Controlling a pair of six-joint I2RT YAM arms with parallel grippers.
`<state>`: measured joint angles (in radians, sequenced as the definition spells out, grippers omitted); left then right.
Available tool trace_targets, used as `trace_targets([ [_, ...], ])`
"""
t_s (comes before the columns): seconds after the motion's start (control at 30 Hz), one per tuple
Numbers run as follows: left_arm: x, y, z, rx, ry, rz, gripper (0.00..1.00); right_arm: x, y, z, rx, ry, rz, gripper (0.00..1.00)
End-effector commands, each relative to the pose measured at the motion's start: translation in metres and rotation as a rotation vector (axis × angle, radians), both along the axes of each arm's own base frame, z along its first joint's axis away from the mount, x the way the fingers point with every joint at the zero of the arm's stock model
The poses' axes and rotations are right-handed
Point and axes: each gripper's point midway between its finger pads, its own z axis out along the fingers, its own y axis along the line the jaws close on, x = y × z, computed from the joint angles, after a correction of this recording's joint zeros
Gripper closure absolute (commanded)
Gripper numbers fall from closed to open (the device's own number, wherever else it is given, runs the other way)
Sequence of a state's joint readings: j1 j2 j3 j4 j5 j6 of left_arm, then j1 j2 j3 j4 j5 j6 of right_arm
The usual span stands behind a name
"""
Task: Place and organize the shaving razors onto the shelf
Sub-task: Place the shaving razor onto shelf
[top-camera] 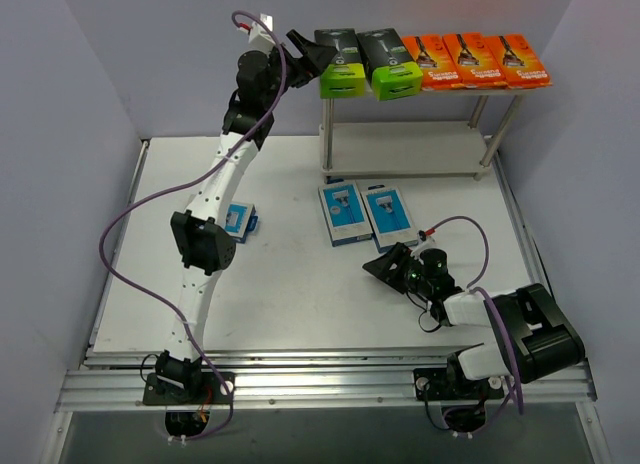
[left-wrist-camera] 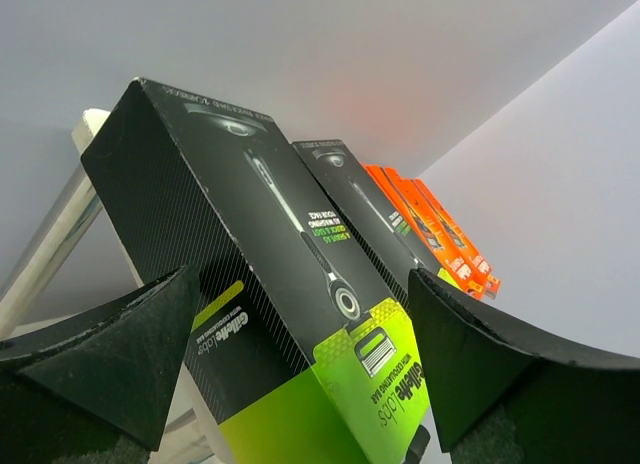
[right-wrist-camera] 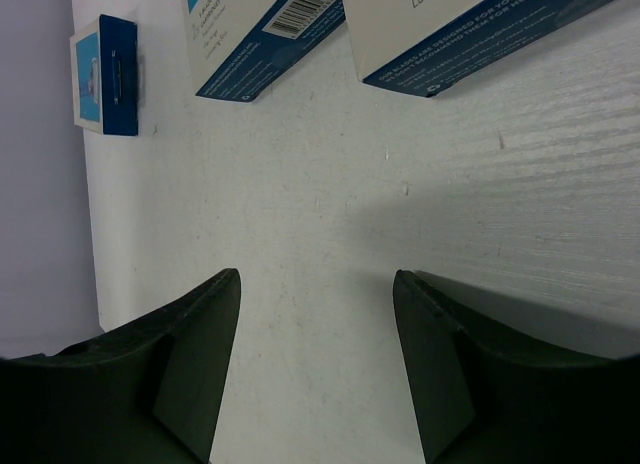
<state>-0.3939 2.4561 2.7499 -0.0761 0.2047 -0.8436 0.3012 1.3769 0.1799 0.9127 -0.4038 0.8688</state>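
Note:
The shelf [top-camera: 410, 149] stands at the back right. Its top board carries two black packs with lime-green ends [top-camera: 340, 62] [top-camera: 390, 62] and three orange packs [top-camera: 476, 59] in a row. My left gripper [top-camera: 312, 52] is open at the left end of that row. In the left wrist view its jaws stand wide either side of the leftmost black pack [left-wrist-camera: 290, 284] without gripping it. Two light blue packs [top-camera: 342, 212] [top-camera: 388, 212] lie flat on the table in front of the shelf. A third light blue pack [top-camera: 240, 222] lies partly under my left arm. My right gripper [top-camera: 390, 264] is open and empty, just in front of the two blue packs [right-wrist-camera: 260, 34].
The shelf's lower board is bare. Grey walls close in the table on the left, back and right. A metal shelf post [left-wrist-camera: 45, 244] shows left of the black pack. The third blue pack [right-wrist-camera: 105, 74] sits near the left wall in the right wrist view.

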Motion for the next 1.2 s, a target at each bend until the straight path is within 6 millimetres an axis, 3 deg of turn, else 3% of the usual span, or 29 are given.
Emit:
trace_targets([
  [0.0,-0.012,-0.005,0.039,-0.059,-0.138,-0.020,0.06,-0.020,-0.013,-0.035,-0.083,0.131,-0.007,0.41],
  [0.3,-0.013,-0.016,0.033,-0.070,-0.141,-0.043,0.06,-0.019,-0.013,-0.037,-0.083,0.138,-0.007,0.41],
  [1.17,-0.005,-0.018,0.027,-0.104,-0.156,-0.042,0.06,-0.020,-0.012,-0.040,-0.082,0.149,-0.002,0.41],
])
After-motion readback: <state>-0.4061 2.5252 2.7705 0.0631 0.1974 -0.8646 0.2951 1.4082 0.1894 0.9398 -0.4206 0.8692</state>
